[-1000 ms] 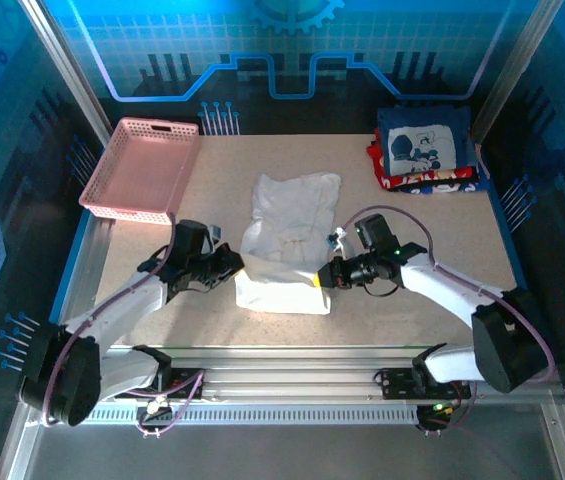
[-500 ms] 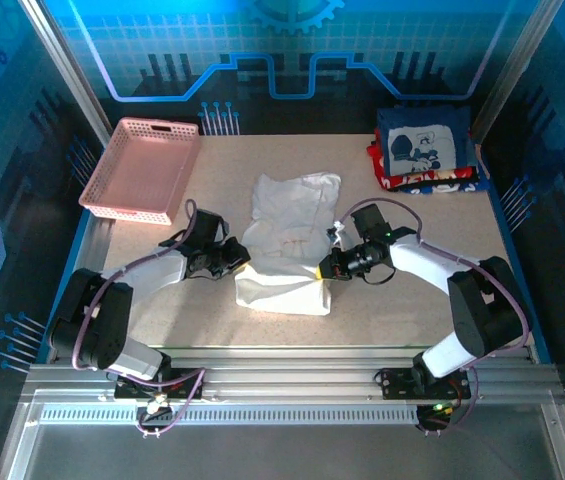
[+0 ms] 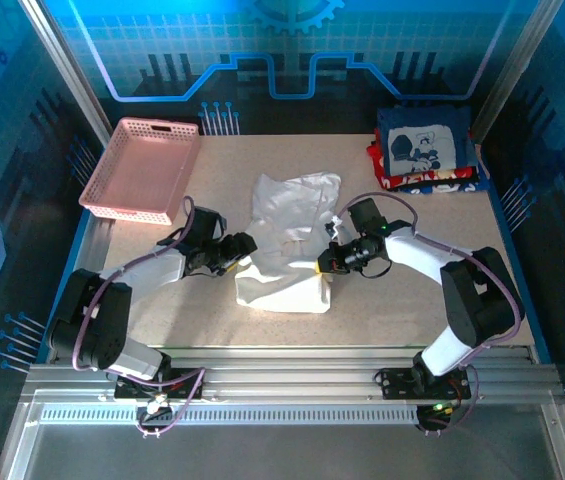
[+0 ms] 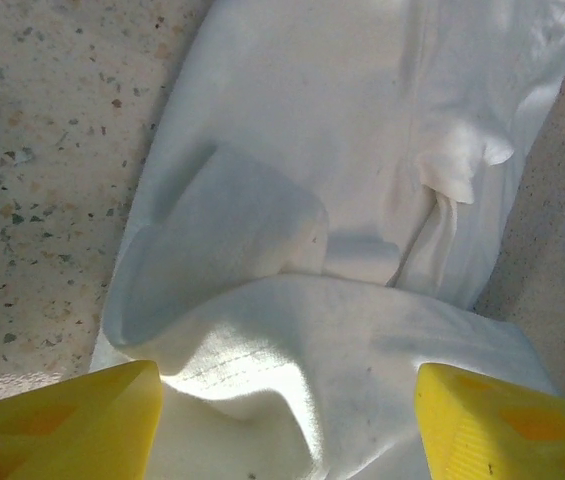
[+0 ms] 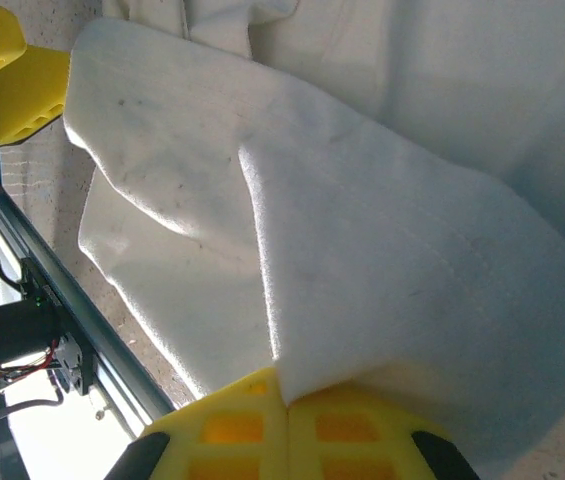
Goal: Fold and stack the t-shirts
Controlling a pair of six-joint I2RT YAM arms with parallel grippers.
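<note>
Top view: a speckled beige table (image 3: 182,315) w/ a white t-shirt (image 3: 290,215) lying crumpled at centre, its near edge doubled over. The L gripper (image 3: 239,256) is sitting at the shirt's near-left edge and the R gripper (image 3: 324,263) at its near-right edge, w/ both arms reaching inward.

Left wrist view: the L gripper's (image 4: 287,415) yellow fingers (image 4: 62,420) are standing wide apart. A raised fold of the white t-shirt (image 4: 342,200) is lying between them, not pinched.

Right wrist view: the R gripper's (image 5: 287,400) yellow pads (image 5: 222,430) are pressing together on a layer of the white t-shirt (image 5: 362,260), which is arching up and away from the pinch. The L gripper's yellow tips (image 5: 7,70) are showing at the cloth's far corner.

At the table's far-right corner, a navy t-shirt (image 3: 424,145) w/ white cartoon print is lying on top of a folded stack, w/ a red shirt (image 3: 374,155) peeking out beneath. A pink lattice basket (image 3: 142,170) is sitting at the far-left corner, well apart from the white shirt.
</note>
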